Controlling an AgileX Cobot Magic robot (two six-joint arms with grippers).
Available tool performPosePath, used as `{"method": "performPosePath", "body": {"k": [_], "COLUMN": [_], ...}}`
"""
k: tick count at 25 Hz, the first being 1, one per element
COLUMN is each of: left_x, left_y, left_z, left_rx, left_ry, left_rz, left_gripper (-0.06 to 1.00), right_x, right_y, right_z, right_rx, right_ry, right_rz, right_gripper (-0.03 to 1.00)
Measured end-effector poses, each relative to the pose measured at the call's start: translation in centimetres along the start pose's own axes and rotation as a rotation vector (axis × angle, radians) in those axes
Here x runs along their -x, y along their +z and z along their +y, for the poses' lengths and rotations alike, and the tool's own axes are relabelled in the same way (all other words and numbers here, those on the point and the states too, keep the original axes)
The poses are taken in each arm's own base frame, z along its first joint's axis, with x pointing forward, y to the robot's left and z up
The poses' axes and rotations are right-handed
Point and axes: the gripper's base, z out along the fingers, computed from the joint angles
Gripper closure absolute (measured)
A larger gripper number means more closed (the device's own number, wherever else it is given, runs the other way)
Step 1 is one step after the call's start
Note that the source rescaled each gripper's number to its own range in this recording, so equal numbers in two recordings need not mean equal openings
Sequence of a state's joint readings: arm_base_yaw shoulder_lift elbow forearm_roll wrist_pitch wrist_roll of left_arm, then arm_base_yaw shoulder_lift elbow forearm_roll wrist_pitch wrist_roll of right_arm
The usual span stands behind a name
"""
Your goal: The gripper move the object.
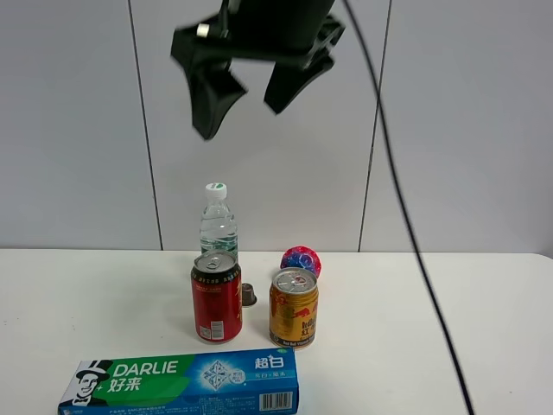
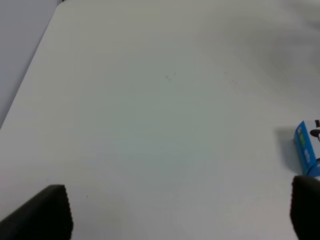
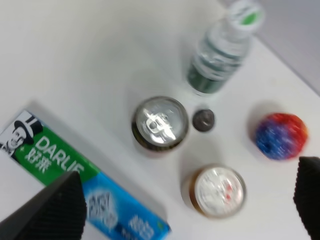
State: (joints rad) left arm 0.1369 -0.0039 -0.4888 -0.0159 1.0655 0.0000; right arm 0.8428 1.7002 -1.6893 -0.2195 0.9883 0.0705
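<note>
The red can (image 1: 216, 298) with a black upper band and silver top stands upright on the white table (image 1: 449, 328), left of a shorter gold can (image 1: 294, 309). My right gripper (image 1: 242, 117) is a black claw, open and empty, high above the cans. In the right wrist view the red can's top (image 3: 160, 122) lies below, between the spread fingers of the gripper (image 3: 182, 215). My left gripper (image 2: 175, 215) is open and empty over bare table, with only its fingertips (image 2: 45, 212) showing; it is out of the exterior view.
A water bottle (image 1: 219, 226) stands behind the red can. A small dark cap (image 1: 248, 295) and a colourful ball (image 1: 301, 259) lie near the gold can. A blue-green toothpaste box (image 1: 181, 380) lies in front. A black cable (image 1: 406, 216) hangs down on the right.
</note>
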Motion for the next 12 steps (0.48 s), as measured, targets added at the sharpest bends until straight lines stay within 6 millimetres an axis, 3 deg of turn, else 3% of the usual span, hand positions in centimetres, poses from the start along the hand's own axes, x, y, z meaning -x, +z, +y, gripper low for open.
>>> {"method": "performPosePath", "body": {"k": [2, 5, 10, 12], "left_x": [0.0, 0.0, 0.0, 0.0], "left_y": [0.0, 0.0, 0.0, 0.0], "left_z": [0.0, 0.0, 0.0, 0.0], "left_rx": [0.0, 0.0, 0.0, 0.0], "left_ry": [0.0, 0.0, 0.0, 0.0], "left_rz": [0.0, 0.0, 0.0, 0.0], "left_gripper": [-0.06, -0.06, -0.06, -0.06], "right_x": [-0.6, -2.4, -7.7, -10.1], "right_y": [-2.2, -3.2, -3.6, -5.0], "right_z": [-0.9, -2.8, -5.6, -6.5], "right_rx": [-0.018, -0.055, -0.093, -0.106], "right_ry": [0.022, 0.066, 0.164, 0.234], "right_rz": [0.034, 0.132, 0.205, 0.153], "right_gripper": [0.01, 0.01, 0.01, 0.01]}}
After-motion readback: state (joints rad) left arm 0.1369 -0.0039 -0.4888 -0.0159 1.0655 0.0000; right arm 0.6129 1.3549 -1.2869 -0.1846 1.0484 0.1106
